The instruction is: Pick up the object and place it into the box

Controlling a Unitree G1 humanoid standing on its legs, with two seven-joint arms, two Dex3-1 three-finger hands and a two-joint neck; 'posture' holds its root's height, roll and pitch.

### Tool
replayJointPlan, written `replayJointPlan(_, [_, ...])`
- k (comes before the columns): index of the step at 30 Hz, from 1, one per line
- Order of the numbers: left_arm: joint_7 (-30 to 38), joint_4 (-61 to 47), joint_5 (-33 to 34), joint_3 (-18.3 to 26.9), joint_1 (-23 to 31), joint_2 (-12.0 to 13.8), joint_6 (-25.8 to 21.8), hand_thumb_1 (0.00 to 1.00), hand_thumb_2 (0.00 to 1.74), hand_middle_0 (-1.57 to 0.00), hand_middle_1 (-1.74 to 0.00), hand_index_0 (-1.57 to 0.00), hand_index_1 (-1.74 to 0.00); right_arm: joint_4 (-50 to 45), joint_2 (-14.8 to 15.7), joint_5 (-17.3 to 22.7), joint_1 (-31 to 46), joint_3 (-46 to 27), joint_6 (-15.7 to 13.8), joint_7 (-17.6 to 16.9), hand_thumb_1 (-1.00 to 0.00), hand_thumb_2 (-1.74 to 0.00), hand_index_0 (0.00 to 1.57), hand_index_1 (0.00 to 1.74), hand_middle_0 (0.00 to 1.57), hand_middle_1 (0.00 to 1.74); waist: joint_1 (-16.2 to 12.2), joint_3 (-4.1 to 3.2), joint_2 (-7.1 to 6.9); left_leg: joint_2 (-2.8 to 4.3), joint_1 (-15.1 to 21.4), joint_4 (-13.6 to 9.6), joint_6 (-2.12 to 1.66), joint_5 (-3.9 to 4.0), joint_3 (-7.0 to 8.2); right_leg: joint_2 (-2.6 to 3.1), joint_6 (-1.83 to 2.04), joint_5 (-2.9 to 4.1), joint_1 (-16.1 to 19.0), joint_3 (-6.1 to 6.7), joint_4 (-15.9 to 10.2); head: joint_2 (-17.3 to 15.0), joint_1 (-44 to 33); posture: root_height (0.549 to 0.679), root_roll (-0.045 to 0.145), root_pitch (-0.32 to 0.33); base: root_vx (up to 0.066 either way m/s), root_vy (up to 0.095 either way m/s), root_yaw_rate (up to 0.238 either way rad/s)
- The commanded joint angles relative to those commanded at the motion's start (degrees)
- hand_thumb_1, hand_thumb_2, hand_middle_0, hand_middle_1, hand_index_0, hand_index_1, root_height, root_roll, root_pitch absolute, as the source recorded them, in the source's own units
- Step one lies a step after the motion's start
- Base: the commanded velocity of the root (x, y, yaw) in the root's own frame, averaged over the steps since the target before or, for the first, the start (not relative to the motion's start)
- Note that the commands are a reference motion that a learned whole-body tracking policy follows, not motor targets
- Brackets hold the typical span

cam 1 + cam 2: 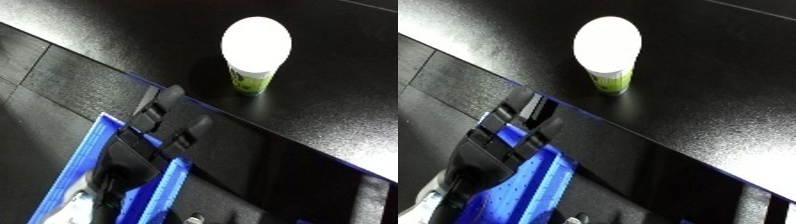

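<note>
A small green container with a round white lid (256, 47) stands upright on the black table (338, 100). My left hand (169, 117) is black and comes in from the lower left, over the table's near edge. Its fingers are stretched out and relaxed, holding nothing. The fingertips (172, 93) stop short of the container, below and left of it, with bare tabletop between. The blue bin (82, 165) lies under and beside the hand at the lower left. The hand and forearm hide much of its inside. My right hand shows in no view.
The table's near edge (620, 131) runs diagonally from upper left to lower right. Dark floor tiles (35, 65) fill the left side. A black panel (293, 190) covers the lower right.
</note>
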Motion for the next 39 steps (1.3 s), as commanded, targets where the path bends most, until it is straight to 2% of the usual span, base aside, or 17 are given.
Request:
replayJointPlan(2, [3.3, -0.3, 1.9, 1.5, -0.6, -0.8, -3.2, 0.0, 0.0, 0.0, 0.0, 0.0, 0.0, 0.0, 0.4, -0.2, 0.2, -0.1, 0.0, 0.0, 0.0, 0.0, 0.0, 0.0, 0.0, 0.0, 0.0, -0.09, -0.18, 0.11, 0.2, -0.1, -0.06, 0.05, 0.03, 0.02, -0.1, -0.14, 0.2, -0.07, 0.0, -0.1, -0.1, 0.598, 0.033, -0.058, 0.021, -0.011, -0.045])
replayJointPlan(7, [13.4, 0.3, 10.9, 5.5, -1.0, -1.2, -13.2, 0.0, 0.0, 0.0, 0.0, 0.0, 0.0, -0.7, 0.8, -0.7, 1.0, -0.5, 0.5, 0.0, 0.0, 0.0, 0.0, 0.0, 0.0, 0.0, 0.0, -0.24, -0.34, 0.18, 0.5, -0.2, -0.21, 0.19, 0.06, -0.03, -0.29, -0.4, 0.6, -0.13, 0.2, -0.5, 0.0, 0.598, 0.034, -0.063, 0.018, 0.001, -0.038])
replayJointPlan(13, [25.2, 1.9, 23.0, 9.2, -1.4, -0.1, -17.6, 0.0, 0.0, 0.0, 0.0, 0.0, 0.0, -1.3, 1.0, -0.9, 1.9, -0.9, 1.1, 0.6, 0.0, 0.0, 0.0, 0.0, 0.0, 0.0, -0.3, -0.38, -0.27, 0.0, 0.5, 0.1, -0.34, 0.32, 0.16, -0.16, -0.41, -0.65, 0.8, -0.02, 0.4, -0.8, -0.1, 0.598, 0.038, -0.07, 0.016, 0.014, -0.042])
replayJointPlan(18, [32.8, 1.8, 32.1, 8.8, -2.7, 1.4, -16.9, 0.0, 0.0, 0.0, 0.0, 0.0, 0.0, -1.3, 0.9, 0.0, 1.6, -0.9, 1.5, 1.0, 0.0, 0.0, 0.0, 0.0, 0.0, 0.0, -0.8, -0.46, -0.12, -0.04, 0.3, 0.5, -0.35, 0.22, 0.48, -0.18, -0.41, -0.7, 0.8, 0.2, 0.6, -0.6, -0.1, 0.597, 0.041, -0.073, 0.01, 0.017, -0.06])
replayJointPlan(23, [38.5, 2.4, 38.4, 7.2, -5.7, 2.6, -14.1, 0.0, 0.0, 0.0, 0.0, 0.0, 0.0, -0.2, 0.3, 0.6, 1.1, -0.7, 1.3, 1.9, 0.0, 0.0, 0.0, 0.0, 0.0, 0.0, -1.9, -0.63, 0.1, 0.33, 0.3, 0.6, -0.47, 0.24, 1.05, 0.01, -0.34, -0.7, 0.6, 0.72, 0.6, -0.4, -0.9, 0.597, 0.044, -0.073, 0.009, 0.026, -0.092])
replayJointPlan(31, [43.0, 5.5, 40.6, 2.8, -11.3, 4.9, -9.9, 0.0, 0.0, 0.0, 0.0, 0.0, 0.0, 0.4, -0.7, 0.5, 0.0, 0.1, 2.0, 2.5, 0.0, 0.0, 0.0, 0.0, 0.0, 0.0, -3.6, -0.57, 0.19, 0.81, 0.4, 0.5, -0.56, 0.34, 1.83, 0.28, -0.13, -0.28, 0.2, 1.57, 0.3, 0.4, -2.4, 0.597, 0.047, -0.075, 0.013, 0.03, -0.07])
replayJointPlan(39, [45.9, 9.8, 41.6, -2.7, -17.8, 6.1, -7.6, 0.0, 0.0, 0.0, 0.0, 0.0, 0.0, 0.7, -1.2, 0.7, -1.4, 1.2, 2.8, 2.7, 0.0, 0.0, 0.0, 0.0, 0.0, 0.0, -5.1, -0.34, -0.1, 1.33, 0.4, 0.5, -0.34, 0.29, 2.52, 0.51, 0.2, 0.39, -0.6, 2.2, 0.2, 1.7, -3.9, 0.596, 0.044, -0.074, 0.014, 0.023, -0.056])
